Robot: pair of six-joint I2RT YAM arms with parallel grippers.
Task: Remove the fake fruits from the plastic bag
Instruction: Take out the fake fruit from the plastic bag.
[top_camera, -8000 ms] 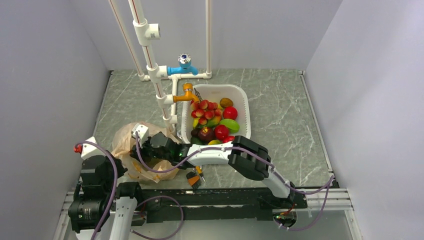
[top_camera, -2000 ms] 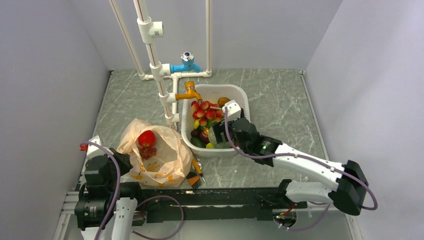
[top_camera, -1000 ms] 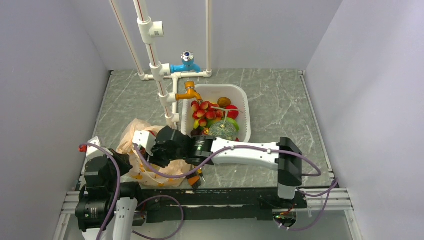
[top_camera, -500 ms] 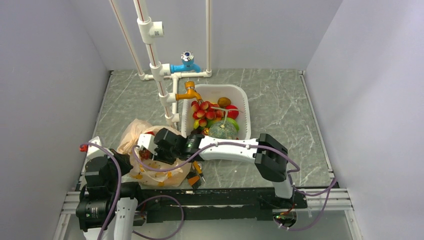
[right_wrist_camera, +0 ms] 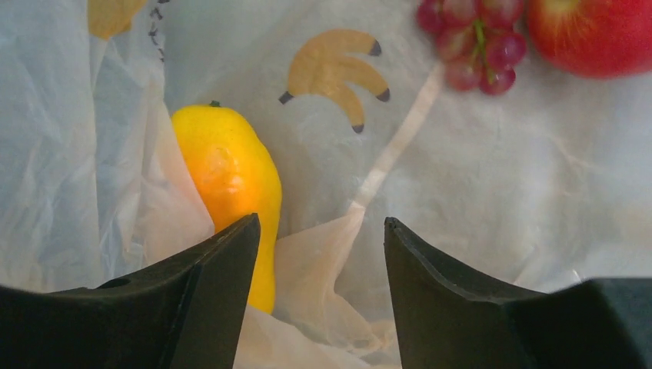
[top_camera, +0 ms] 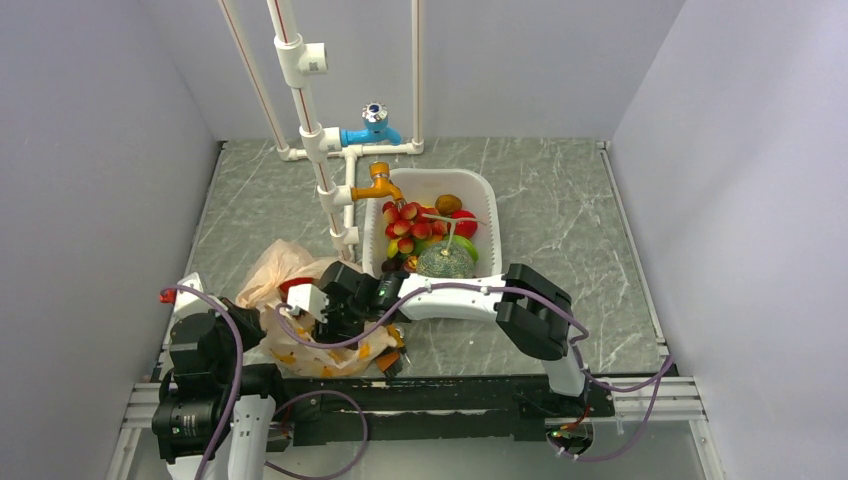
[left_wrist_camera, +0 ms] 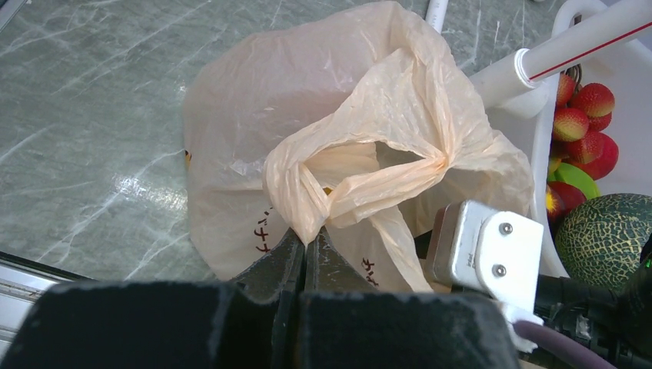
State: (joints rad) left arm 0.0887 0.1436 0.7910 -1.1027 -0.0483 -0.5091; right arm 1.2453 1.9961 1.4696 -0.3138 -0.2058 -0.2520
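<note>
Now, from above, the right hand is dipping into the mouth of the plastic bag. It has swung back from the white basin, where the netted melon is now lying among the other fruit. So one fruit is out, and by my judgement the arm is going in for the next. A sliver of the large red fruit is showing just beyond this hand.

From the left wrist, the left hand is pinching a twisted fold of the bag's rim between fully closed fingers. It is holding the bag up and open, with the bulk of the bag spreading ahead of it on the desk.

From the right wrist, the right hand's fingers are standing apart, wider than a moment ago, and gripping nothing. Crinkled bag film is lying between and beneath them; whether they are touching it cannot be told. A yellow fruit is sitting just beside one finger. The grapes and the red fruit are lying farther ahead, off to the other finger's side, just beside each other.
</note>
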